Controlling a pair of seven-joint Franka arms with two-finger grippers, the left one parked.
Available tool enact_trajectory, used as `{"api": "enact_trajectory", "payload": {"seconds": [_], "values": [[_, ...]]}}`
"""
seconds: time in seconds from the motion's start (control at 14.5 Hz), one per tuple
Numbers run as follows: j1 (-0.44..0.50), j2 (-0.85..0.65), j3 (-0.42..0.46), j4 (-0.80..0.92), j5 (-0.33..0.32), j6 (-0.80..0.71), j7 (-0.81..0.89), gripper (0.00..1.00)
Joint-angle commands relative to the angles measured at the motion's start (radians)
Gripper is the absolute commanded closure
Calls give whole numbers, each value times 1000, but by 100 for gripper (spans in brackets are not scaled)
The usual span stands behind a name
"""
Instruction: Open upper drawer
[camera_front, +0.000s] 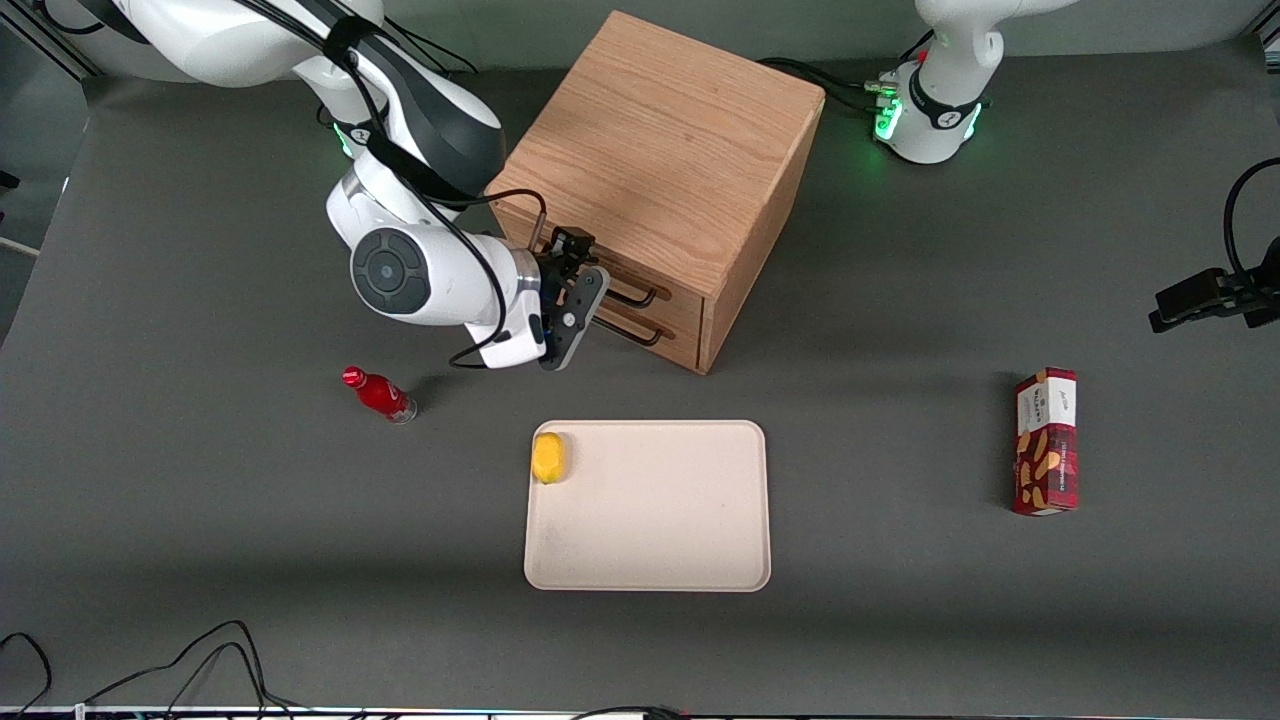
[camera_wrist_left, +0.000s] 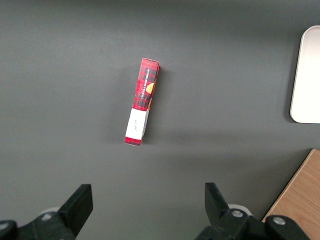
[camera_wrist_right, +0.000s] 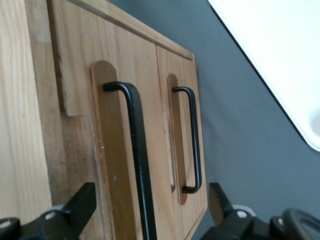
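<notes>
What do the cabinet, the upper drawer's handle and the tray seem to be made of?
Cabinet: light oak-like wood, matte, with visible grain. Upper drawer's handle: bent black rod, probably coated metal, smooth with a slight sheen. Tray: cream, matte, one piece with rounded corners, likely plastic. The gripper is open in front of the upper drawer.

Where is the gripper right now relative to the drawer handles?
In the front view the gripper is open in front of the cabinet, at the upper drawer's handle; the handle sits between its fingers, not yet clamped.
</notes>
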Motion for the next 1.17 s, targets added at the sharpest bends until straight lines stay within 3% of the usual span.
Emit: {"api": "enact_trajectory", "payload": {"seconds": [0.0, 0.21, 0.41, 1.11], "values": [[18, 15, -11, 5, -1, 33, -20, 0], [17, 17, -14, 5, -4, 36, -22, 0], [17, 28, -16, 5, -49, 54, -22, 0], [26, 29, -17, -32, -72, 94, -13, 0]]}}
